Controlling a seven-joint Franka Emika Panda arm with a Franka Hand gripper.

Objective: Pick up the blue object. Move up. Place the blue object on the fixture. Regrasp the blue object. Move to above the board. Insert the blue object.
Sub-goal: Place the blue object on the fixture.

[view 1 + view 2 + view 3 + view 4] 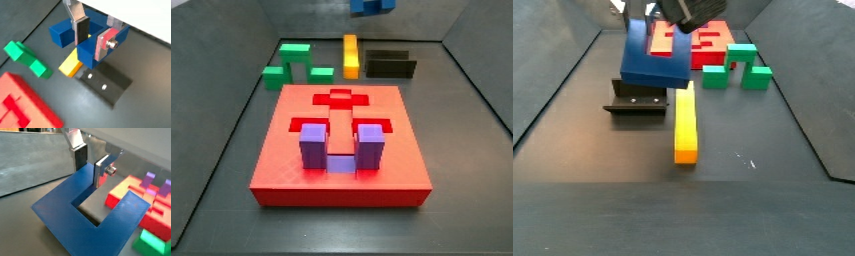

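Observation:
My gripper (93, 39) is shut on the blue object (85, 54), a dark blue U-shaped block. One finger sits inside its slot and the other presses on the outside of a prong, as both wrist views show (91, 168). The blue object (653, 58) hangs in the air, over the black fixture (636, 104) and the near end of the yellow bar. In a side view it shows only at the top edge (372, 6). The fixture (107, 85) lies below it with two screw heads showing. The red board (398, 110) lies apart from it, with a red cross-shaped recess in its top.
A purple U-shaped block (338, 145) stands in the board's front recess. A yellow bar (684, 125) lies on the floor beside the fixture. A green block (734, 65) sits to one side of the bar, near a corner of the board (707, 40). Dark walls enclose the floor.

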